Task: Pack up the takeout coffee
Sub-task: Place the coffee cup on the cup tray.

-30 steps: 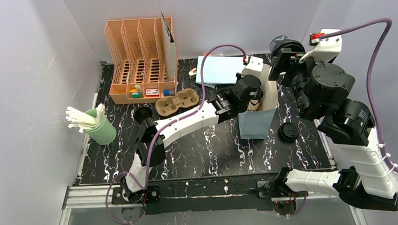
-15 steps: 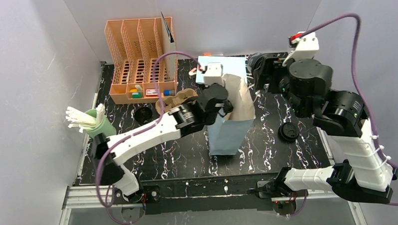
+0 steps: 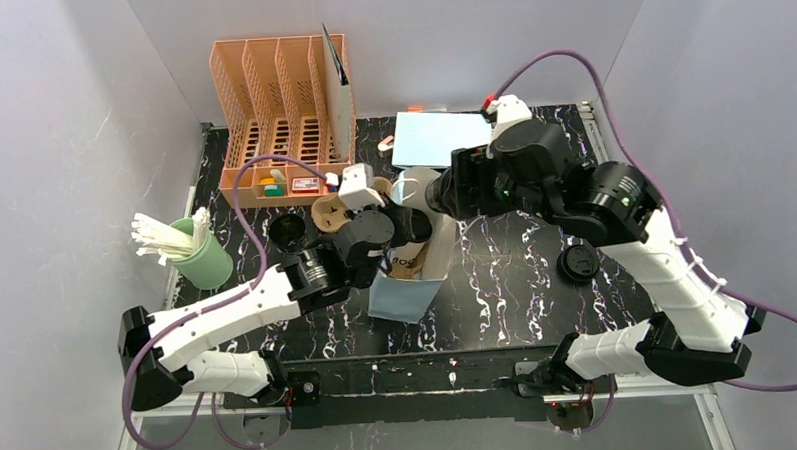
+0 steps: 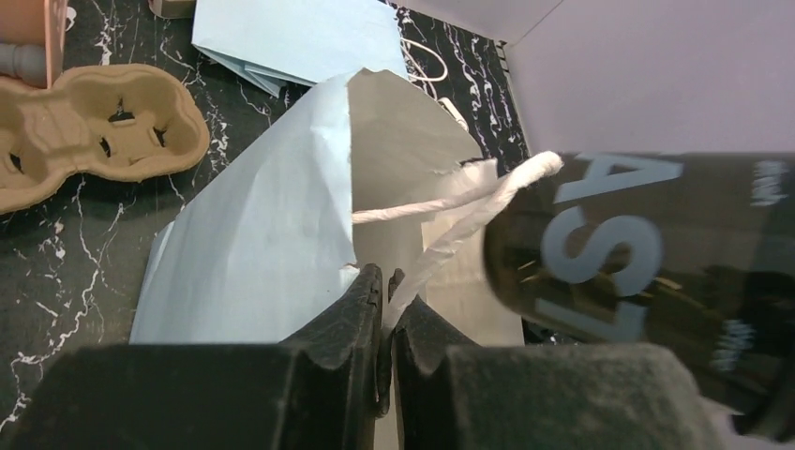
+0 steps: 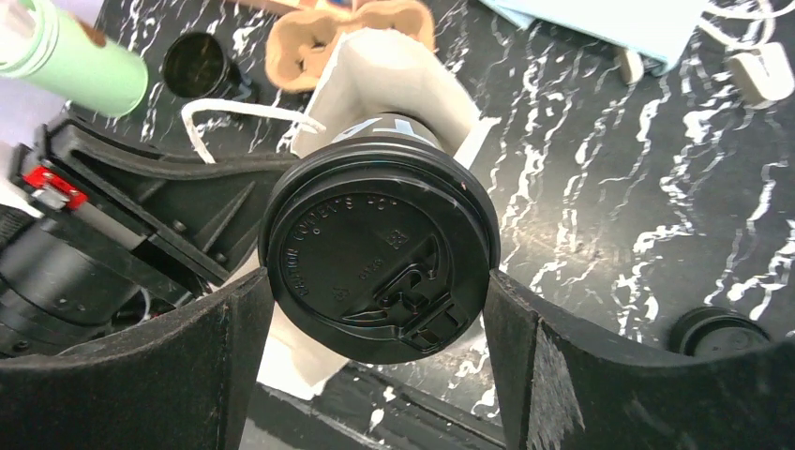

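Note:
My right gripper [image 5: 380,286] is shut on a dark takeout coffee cup with a black lid [image 5: 380,248] and holds it over the open mouth of the light-blue paper bag [image 3: 402,290]. The cup also shows in the left wrist view [image 4: 637,253], tilted beside the bag's opening. My left gripper [image 4: 386,292] is shut on the bag's white handle [image 4: 450,230] and holds the bag [image 4: 262,253] upright. A loose black lid lies on the table at the right. A second cup [image 3: 288,230] stands left of the brown carrier [image 3: 346,202].
An orange desk organiser [image 3: 281,119] stands at the back left. A green cup of white sticks [image 3: 204,260] is at the left edge. Flat light-blue bags [image 3: 442,138] lie at the back. The two arms cross close together over the bag.
The left gripper has pulled the bag to the left and nearer. The right arm has swung left and down, bringing the cup over the bag's mouth.

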